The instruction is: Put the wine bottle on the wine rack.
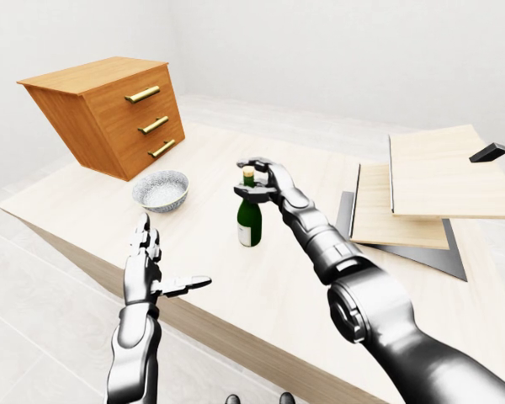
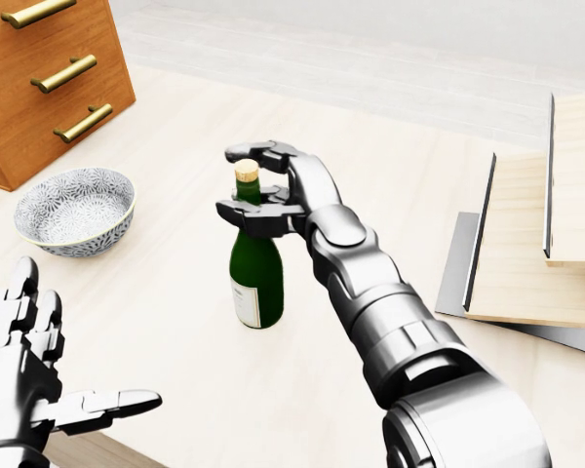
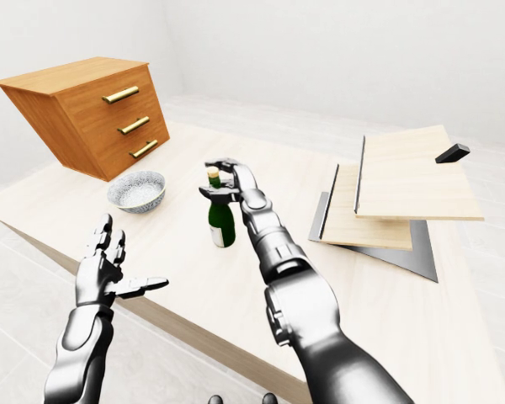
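Wine bottle stands upright on the table, near a patterned bowl. Right hand curls around its neck, grasping. Left hand hovers spread. Next likely calls for lifting toward the wooden rack.

Wood table — on it: drawer chest, bowl, wine bottle, rack.
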### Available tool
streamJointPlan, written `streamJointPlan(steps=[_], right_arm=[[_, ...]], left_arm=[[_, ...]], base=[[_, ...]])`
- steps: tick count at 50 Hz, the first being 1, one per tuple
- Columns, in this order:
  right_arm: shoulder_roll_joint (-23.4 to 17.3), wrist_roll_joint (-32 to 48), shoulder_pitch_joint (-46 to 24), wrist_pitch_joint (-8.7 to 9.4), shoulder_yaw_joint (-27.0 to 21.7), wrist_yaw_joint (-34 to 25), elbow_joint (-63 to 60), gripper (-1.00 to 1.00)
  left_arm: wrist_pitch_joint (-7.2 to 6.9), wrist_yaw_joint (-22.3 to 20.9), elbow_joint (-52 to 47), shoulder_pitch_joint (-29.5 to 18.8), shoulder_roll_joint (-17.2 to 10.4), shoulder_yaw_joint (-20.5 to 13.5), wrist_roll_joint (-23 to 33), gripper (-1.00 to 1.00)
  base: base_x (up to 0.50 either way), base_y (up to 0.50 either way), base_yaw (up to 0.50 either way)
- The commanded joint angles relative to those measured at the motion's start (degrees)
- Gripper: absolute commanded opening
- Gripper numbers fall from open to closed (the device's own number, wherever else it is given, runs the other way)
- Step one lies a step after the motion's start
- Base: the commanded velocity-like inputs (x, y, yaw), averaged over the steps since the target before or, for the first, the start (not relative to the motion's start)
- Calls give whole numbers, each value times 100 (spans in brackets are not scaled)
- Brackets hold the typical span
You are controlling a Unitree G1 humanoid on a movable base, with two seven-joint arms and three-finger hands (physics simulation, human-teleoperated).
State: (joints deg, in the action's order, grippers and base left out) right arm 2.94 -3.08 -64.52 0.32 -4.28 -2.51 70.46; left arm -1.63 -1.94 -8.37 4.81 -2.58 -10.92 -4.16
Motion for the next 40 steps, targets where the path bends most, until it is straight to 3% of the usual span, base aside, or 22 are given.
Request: streamJointPlan(steps=[1, 4, 10, 19, 32, 40], right_arm=[[5, 49, -37, -4, -13, 21, 19, -62], [-5, 55, -47, -8, -20, 37, 20, -76], [-8, 60, -44, -24, -24, 55, 10, -100], [13, 65, -6, -54, -8, 42, -32, -100], [-25, 47, -13, -35, 2, 37, -129, -100], [-36, 41, 14, -111, 18, 57, -186, -100]], left_arm=[[-22, 12, -36, 4, 4, 11, 1, 100], [-44, 16, -61, 5, 4, 8, -4, 100], [48, 6, 63, -25, -1, -1, -4, 100], [-10, 8, -54, 6, 8, 26, -16, 100], [53, 5, 32, -26, 8, 47, 0, 100], [124, -6, 143, -64, -4, 53, -6, 100]], base=[[0, 0, 0], [0, 0, 0], [0, 0, 0], [0, 0, 0], [0, 0, 0], [0, 0, 0]])
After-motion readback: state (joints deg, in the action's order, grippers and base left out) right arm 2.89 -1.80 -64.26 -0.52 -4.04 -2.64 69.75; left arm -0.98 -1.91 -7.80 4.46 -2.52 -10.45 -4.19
